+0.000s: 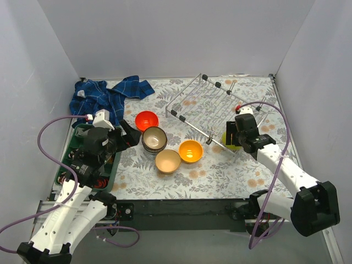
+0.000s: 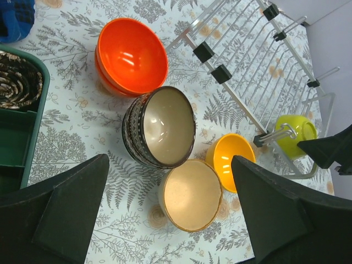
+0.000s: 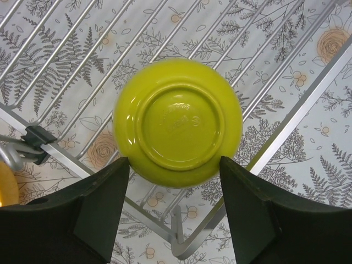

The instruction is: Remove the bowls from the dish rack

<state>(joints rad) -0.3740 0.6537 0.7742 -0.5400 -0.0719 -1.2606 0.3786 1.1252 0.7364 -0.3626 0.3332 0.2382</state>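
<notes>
Plain grey walls (image 1: 181,38), fern-print tbl cover (image 1: 220,170), even light

A robot test cell in a lab was shown, dressed with kitchen props.
A table spread with a floral-printed cloth (image 1: 220,176) was enclosed by plain white panel walls (image 1: 176,38). A left arm (image 1: 66,209) and a right arm (image 1: 286,170) were bolted at its near edge and trailed by purple cables (image 1: 41,137). A wire dish rack (image 1: 206,102), glossy bowls (image 1: 168,160) and a blue checked towel (image 1: 107,96) were laid out on it.
</notes>
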